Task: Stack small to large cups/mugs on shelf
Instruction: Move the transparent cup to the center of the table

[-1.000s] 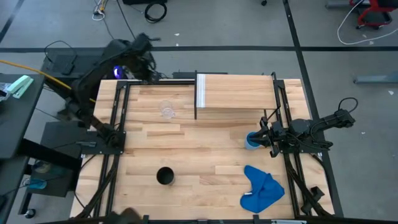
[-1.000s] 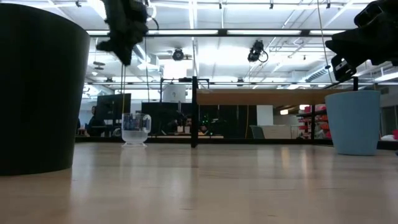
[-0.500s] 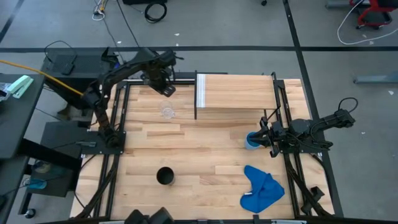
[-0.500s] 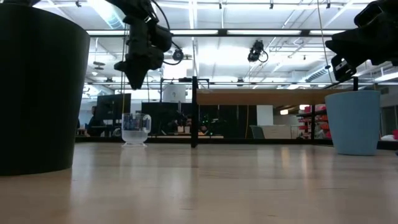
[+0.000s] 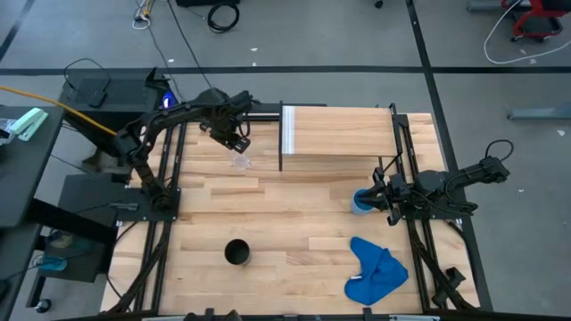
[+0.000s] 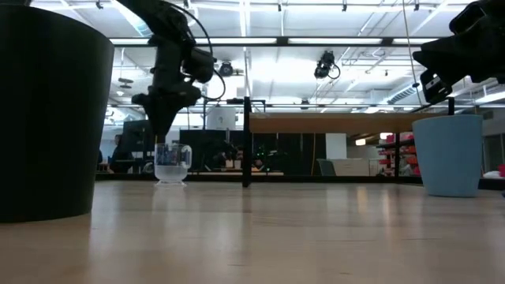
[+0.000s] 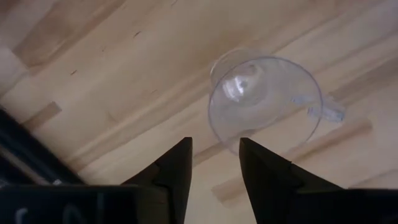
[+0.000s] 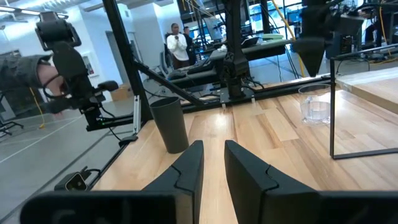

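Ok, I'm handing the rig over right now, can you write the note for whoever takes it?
Left hand: open, hovering just above the clear cup, which stands on the table left of the shelf.
Right hand: parked at the right edge beside the light-blue cup, holding nothing.
Black cup: near the front edge. Blue cloth: front right.
Done: nothing on the shelf yet.
Left: grasp the clear cup, then move all three cups up, small to large.

A small clear cup [image 5: 241,161] stands upright on the tabletop beside the raised light-wood shelf [image 5: 343,132]; a light-blue cup [image 5: 360,201] sits before it, a black cup [image 5: 236,253] apparently empty nearer the front.
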Controlling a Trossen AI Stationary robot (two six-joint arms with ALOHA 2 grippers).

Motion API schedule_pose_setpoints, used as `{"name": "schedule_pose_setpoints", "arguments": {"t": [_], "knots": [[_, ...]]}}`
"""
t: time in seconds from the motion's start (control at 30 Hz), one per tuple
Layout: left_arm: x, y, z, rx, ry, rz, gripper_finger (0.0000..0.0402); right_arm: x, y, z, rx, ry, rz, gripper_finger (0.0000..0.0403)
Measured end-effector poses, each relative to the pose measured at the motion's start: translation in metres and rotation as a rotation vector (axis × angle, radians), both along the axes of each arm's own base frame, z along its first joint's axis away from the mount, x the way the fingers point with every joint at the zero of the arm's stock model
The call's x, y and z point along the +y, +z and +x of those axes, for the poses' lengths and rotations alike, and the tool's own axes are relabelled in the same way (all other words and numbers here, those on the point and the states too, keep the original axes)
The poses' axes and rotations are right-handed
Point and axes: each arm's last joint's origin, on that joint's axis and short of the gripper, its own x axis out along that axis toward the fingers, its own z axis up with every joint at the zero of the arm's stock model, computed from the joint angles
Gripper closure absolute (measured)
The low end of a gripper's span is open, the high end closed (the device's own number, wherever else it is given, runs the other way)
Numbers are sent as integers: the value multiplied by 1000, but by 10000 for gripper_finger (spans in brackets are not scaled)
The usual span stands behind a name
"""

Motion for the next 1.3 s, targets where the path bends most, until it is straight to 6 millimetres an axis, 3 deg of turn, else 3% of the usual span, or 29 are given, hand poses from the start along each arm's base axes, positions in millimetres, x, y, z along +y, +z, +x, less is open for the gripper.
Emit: {"name": "schedule_pose_setpoints", "arguments": {"t": [0.7,0.97,1.3], "knots": [[-2,-38,-5,-78,117,46,251,0,0,0,0,0,0,330],[-3,-39,-6,-74,137,44,287,0,0,0,0,0,0,330],[-1,-39,-5,-73,142,76,362,0,0,0,0,0,0,330]]}}
